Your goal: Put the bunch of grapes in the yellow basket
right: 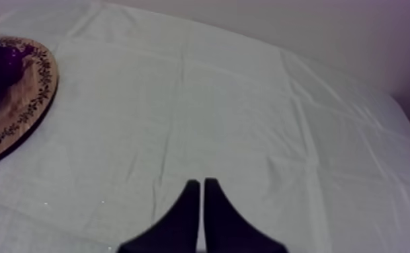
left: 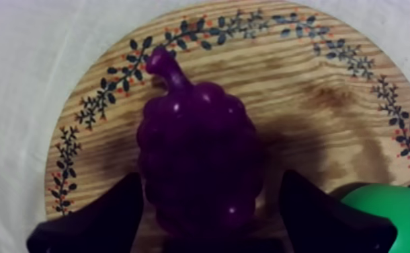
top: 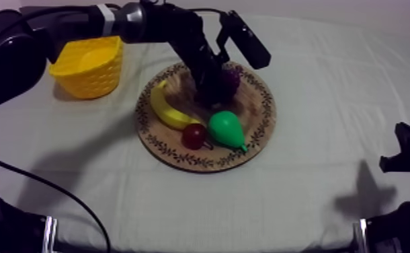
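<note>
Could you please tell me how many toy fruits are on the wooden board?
4: the bunch of grapes at the far side of the wooden board, the banana at its left, the small red fruit and the pear near its front.

The top camera looked down at a slant over the whole table (top: 302, 202). The left wrist camera hung close over the wooden board (left: 302, 74), facing the grapes (left: 197, 155). The right wrist camera looked low across the cloth (right: 214, 101); all three shared the board.
</note>
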